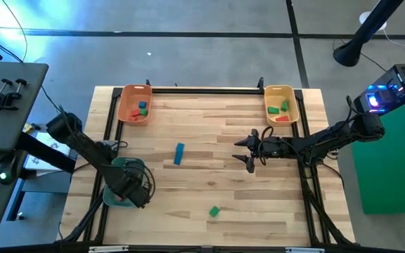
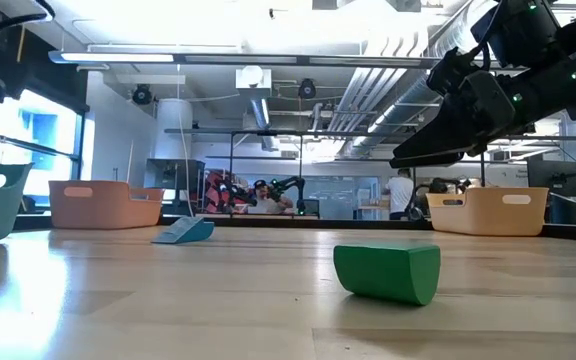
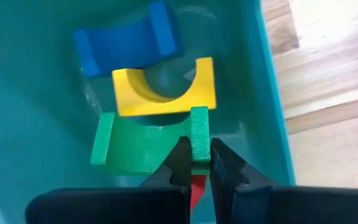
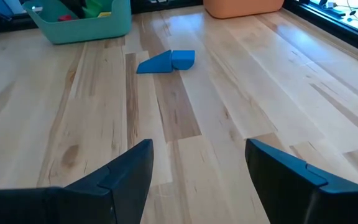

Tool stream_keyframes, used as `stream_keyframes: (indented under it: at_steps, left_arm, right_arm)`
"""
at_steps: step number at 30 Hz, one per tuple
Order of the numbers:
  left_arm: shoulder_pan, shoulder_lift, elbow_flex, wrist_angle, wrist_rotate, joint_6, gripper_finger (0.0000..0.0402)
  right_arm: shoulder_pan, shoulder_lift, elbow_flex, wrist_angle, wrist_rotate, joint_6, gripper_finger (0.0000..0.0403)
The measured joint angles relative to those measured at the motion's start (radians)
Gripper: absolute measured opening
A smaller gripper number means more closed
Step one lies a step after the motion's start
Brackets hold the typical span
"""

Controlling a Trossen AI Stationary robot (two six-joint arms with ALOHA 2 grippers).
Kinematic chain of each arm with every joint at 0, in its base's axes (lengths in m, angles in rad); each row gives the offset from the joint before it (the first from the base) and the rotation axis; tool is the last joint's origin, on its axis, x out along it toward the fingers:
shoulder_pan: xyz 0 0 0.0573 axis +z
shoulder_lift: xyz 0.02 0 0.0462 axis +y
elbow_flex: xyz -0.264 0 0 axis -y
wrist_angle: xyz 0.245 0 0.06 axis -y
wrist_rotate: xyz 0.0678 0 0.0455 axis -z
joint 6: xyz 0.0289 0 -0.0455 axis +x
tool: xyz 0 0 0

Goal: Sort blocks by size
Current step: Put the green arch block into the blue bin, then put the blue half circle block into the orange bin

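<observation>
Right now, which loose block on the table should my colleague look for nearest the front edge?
Start at the wooden table, on the bare boards well in front of the orange tray and yellow tray. The green block lies alone there, small and stubby, unlike the longer blue block farther back.

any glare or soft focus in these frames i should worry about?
Low view: ceiling lights blow out the top, and the green block up close looks slightly soft. High view: blue-white glare on the floor at upper left. Left wrist view: sheen on the teal tray floor. Right wrist view: pale bluish sheen on the table toward the top and right.
</observation>
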Motion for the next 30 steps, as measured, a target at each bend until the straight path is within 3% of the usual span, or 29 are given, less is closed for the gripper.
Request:
stream_keyframes:
  at_steps: [5,13,18,21,28,30]
  left_arm:
    - [0.0,0.0,-0.016,0.004,-0.003,-0.009,0.0032]
    - [-0.001,-0.014,-0.013,-0.077,-0.017,-0.003,0.0132]
    - [-0.001,-0.07,0.078,-0.158,-0.049,-0.004,0.0167]
    - [-0.003,-0.095,0.165,-0.185,-0.214,0.013,0.0168]
    - [0.028,-0.101,0.25,-0.004,-0.888,0.287,0.0168]
    - [0.063,-0.083,0.25,0.076,-1.009,0.35,0.0168]
  right_arm:
    - [0.0,0.0,0.0,0.0,0.0,0.011,0.0252]
    - [-0.001,0.0,0.0,0.0,0.021,0.02,0.0252]
    - [-0.001,0.0,0.0,-0.001,0.021,0.02,0.0252]
    - [-0.001,0.0,0.0,-0.001,0.021,0.021,0.0252]
    - [-0.001,0.0,0.0,-0.001,0.021,0.044,0.0252]
    - [-0.001,0.0,0.0,-0.001,0.021,0.046,0.0252]
